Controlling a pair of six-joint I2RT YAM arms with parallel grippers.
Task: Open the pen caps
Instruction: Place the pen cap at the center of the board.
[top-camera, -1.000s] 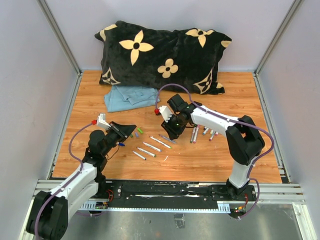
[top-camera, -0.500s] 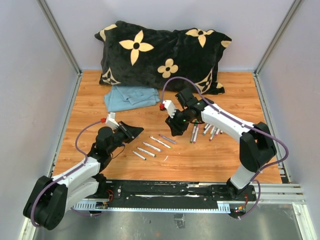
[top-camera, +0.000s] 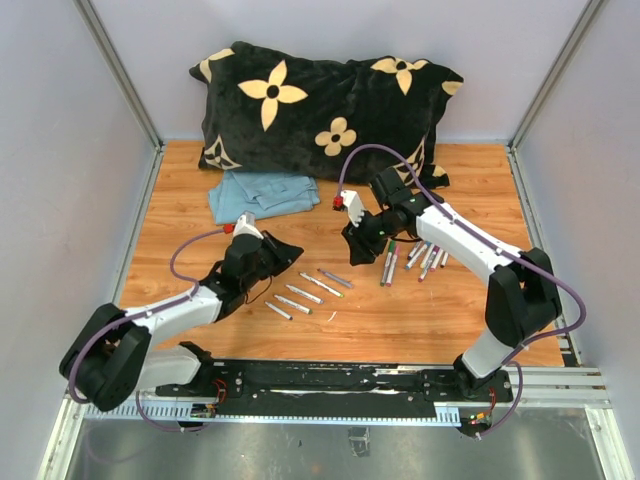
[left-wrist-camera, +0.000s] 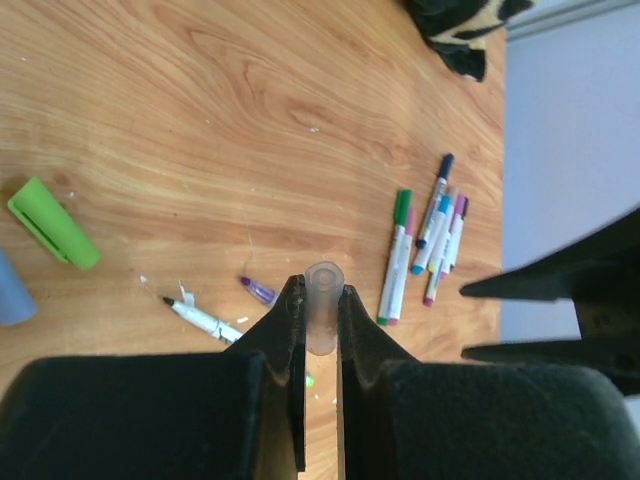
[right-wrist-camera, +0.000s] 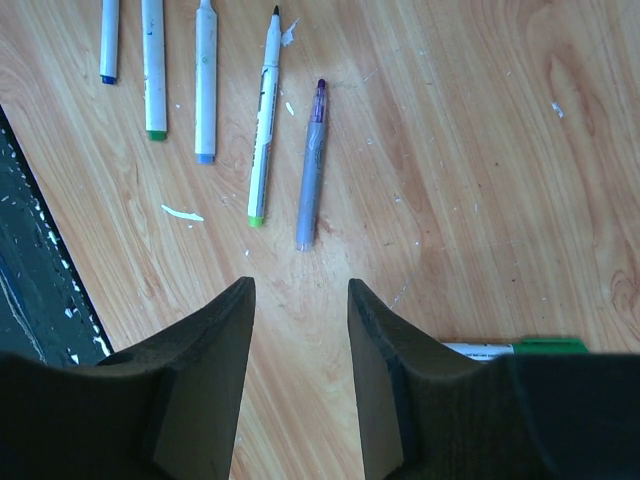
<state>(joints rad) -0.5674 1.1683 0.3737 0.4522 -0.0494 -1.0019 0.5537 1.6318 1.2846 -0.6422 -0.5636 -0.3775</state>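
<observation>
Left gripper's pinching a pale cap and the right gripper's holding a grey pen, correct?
No: the right wrist view shows the right gripper open and empty, the grey pen lying on the table ahead. The left gripper does pinch the pale cap.

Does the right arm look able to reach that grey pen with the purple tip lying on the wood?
Probably yes. The right arm has its jaws open and empty just short of the grey pen, with only bare wood between.
</observation>
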